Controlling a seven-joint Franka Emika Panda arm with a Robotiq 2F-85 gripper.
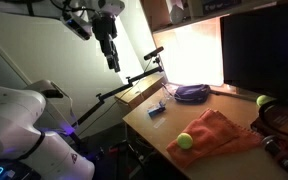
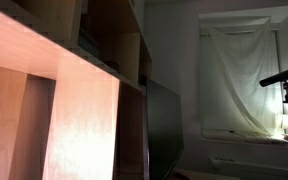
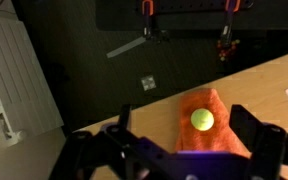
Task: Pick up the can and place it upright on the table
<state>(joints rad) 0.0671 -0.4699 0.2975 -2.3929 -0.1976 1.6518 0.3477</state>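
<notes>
The jaws hang wide and empty at 10 o'clock, well above the counter (image 1: 199, 108). At 4 o'clock, a ball (image 1: 185, 142) rests on an orange cloth (image 1: 226, 135).

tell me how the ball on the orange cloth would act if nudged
The ball is round, so it would likely roll. The rumpled cloth under it may slow or trap it. It looks like a tennis ball, so it is probably light and not slippery.
</notes>
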